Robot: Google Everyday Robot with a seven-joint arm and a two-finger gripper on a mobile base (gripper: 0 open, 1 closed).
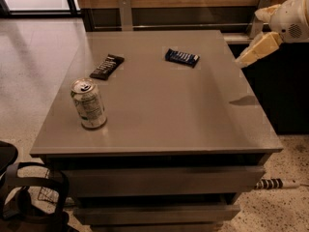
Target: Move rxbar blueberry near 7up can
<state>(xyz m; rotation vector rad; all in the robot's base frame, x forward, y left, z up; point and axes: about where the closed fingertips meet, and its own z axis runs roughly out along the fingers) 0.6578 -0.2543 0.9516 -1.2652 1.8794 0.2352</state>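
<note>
The rxbar blueberry [182,57], a small dark blue bar with pale lettering, lies flat on the far middle of the grey table [193,115]. The 7up can [88,103] stands upright near the table's front left, silver top and pull tab showing. My gripper [248,37] hangs in the air at the far right, over the table's right edge, well to the right of the blue bar. It is open and empty, and its shadow falls on the table's right side.
A black-wrapped bar [106,65] lies at the far left, between the can and the back edge. Two metal posts [125,11] stand behind the table against a wooden wall. A dark cabinet [285,91] stands to the right. Part of a black base [19,197] shows at bottom left.
</note>
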